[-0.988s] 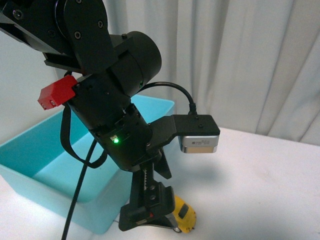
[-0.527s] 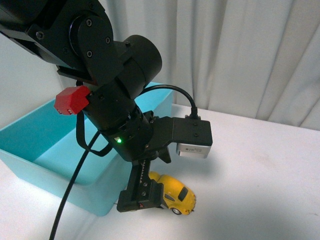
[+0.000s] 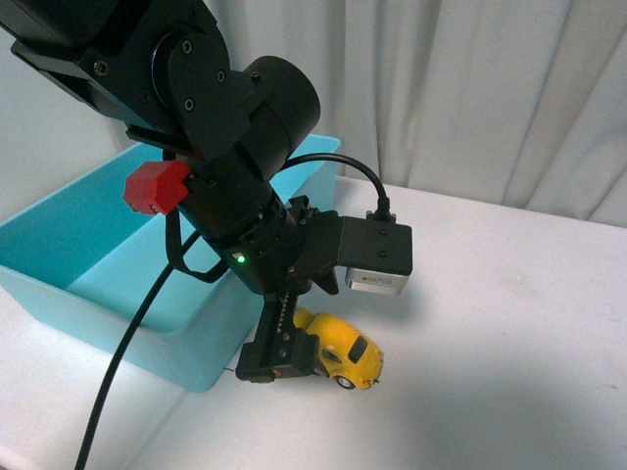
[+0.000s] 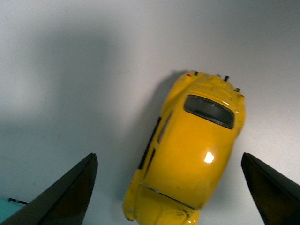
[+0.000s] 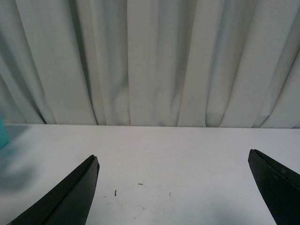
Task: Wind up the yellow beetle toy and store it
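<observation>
- The teal bin [image 3: 59, 308] sits open-topped on the left of the worktop [image 3: 490, 343]. We take it as the storage place, and the toy is not in it.
- The left arm [image 3: 235, 127] reaches down just beside the bin's near corner, which puts the left gripper [image 4: 167, 159] over the toy. Its jaws are spread wide, one on each side of the car and touching neither, which we read as lining up a grasp.
- The right gripper [image 5: 172, 158] is well apart, with its jaws released and empty. We judge it parked out of the way.
- The yellow beetle toy [image 3: 343, 352] stands on its wheels on the worktop, outside the bin and just beside its wall.
- The worktop is white and matte with a few dark specks. A pale pleated curtain [image 3: 470, 98] closes off the back.
</observation>
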You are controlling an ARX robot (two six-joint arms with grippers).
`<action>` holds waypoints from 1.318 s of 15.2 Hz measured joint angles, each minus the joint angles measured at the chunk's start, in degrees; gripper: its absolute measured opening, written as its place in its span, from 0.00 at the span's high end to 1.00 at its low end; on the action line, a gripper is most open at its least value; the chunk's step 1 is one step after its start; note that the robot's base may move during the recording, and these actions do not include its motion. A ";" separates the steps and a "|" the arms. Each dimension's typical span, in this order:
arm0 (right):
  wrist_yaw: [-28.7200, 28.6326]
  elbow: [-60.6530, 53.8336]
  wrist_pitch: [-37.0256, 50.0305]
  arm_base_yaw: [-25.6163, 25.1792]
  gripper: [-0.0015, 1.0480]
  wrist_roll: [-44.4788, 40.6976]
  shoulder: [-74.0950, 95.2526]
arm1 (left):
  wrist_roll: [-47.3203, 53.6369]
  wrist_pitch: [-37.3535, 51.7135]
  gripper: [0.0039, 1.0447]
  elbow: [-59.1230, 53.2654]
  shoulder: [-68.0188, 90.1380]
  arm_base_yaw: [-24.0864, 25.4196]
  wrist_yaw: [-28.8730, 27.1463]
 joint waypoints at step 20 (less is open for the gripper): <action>-0.02 0.00 0.00 0.00 0.06 0.00 0.00 | -54.10 14.32 0.63 -12.94 -24.98 34.62 -9.66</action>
